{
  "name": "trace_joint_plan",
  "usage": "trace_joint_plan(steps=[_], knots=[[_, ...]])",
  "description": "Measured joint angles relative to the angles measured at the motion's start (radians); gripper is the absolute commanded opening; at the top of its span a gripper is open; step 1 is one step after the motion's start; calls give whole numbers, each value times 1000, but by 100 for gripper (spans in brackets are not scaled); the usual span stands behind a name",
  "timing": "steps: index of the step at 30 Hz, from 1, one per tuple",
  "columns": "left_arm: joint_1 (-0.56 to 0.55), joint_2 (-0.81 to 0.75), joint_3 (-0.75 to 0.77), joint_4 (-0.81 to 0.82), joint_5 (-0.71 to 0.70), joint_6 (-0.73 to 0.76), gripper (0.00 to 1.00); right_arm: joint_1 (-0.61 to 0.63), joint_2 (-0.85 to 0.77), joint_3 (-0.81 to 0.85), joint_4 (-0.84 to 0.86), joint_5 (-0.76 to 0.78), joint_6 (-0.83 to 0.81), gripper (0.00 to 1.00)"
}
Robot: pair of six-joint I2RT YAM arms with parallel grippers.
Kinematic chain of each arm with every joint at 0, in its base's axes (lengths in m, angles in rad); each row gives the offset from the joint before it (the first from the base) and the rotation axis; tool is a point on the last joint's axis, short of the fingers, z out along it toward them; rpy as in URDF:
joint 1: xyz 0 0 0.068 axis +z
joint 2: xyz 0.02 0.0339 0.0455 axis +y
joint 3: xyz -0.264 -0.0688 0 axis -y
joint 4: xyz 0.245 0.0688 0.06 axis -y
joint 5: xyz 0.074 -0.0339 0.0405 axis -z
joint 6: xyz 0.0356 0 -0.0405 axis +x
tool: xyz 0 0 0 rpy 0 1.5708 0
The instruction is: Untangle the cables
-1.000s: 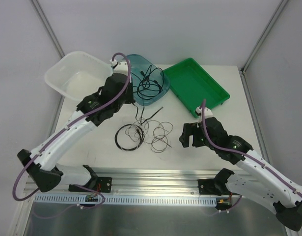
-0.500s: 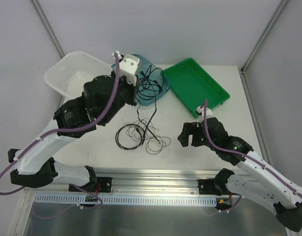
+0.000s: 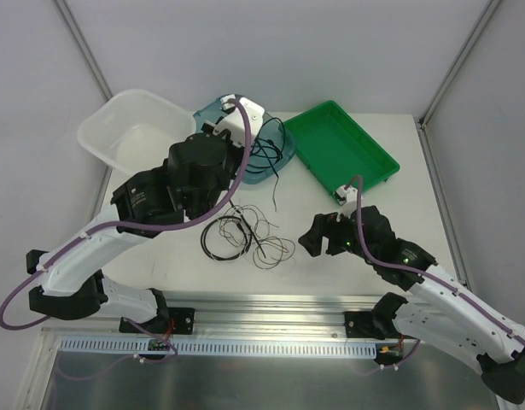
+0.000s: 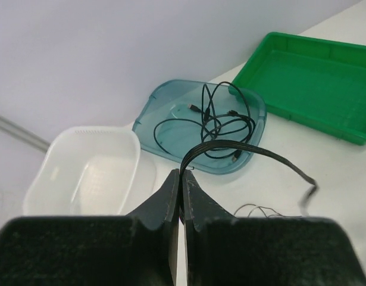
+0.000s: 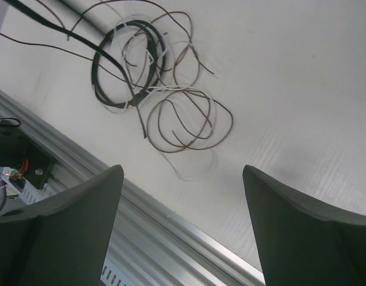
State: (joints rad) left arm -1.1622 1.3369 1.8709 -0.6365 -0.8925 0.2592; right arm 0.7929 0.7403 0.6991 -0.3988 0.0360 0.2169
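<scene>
From above, my left arm [image 3: 172,184] stood raised over the blue tray [image 3: 288,147], with the white tub [image 3: 117,132] to its left and the green tray [image 3: 343,149] to its right. A tangle of cables [image 3: 245,237] lay on the desk [image 3: 313,278] between my two arms. Its long axis ran left to right, with a dark coil at the left end and thinner brown loops trailing off to the right. One black cable [image 3: 273,184] hung near the blue tray, running far to near with its free end pointing at the near edge. My right fingers [image 3: 312,237] hovered just right of the tangle, spread wide with nothing between them, aimed left at it. Through the left wrist camera, my left fingers [image 4: 181,174] were pressed together on that black cable. It rose from between them, arched over to the right and dropped away, its tip turned down toward the desk. Beyond it a second bundle [image 4: 215,122] of black cords lay looped in the blue tray, small plugs showing. Through the right wrist camera, the tangle lay ahead of my parted fingers and apart from them. It stretched diagonally from the dark coil at upper left to the brown loops at lower right, near the metal rail [image 5: 171,229].
</scene>
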Motion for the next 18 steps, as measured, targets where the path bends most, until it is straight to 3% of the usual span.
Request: trace_joint_plan(steps=[5, 13, 18], knots=[[59, -58, -96, 11, 50, -135, 0, 31, 1, -43, 144, -64, 8, 82], [304, -65, -275, -2, 292, -414, 0, 129, 182, 5, 344, -57, 13, 80], [314, -57, -303, -4, 376, -503, 0, 147, 309, 73, 409, -31, 17, 78]])
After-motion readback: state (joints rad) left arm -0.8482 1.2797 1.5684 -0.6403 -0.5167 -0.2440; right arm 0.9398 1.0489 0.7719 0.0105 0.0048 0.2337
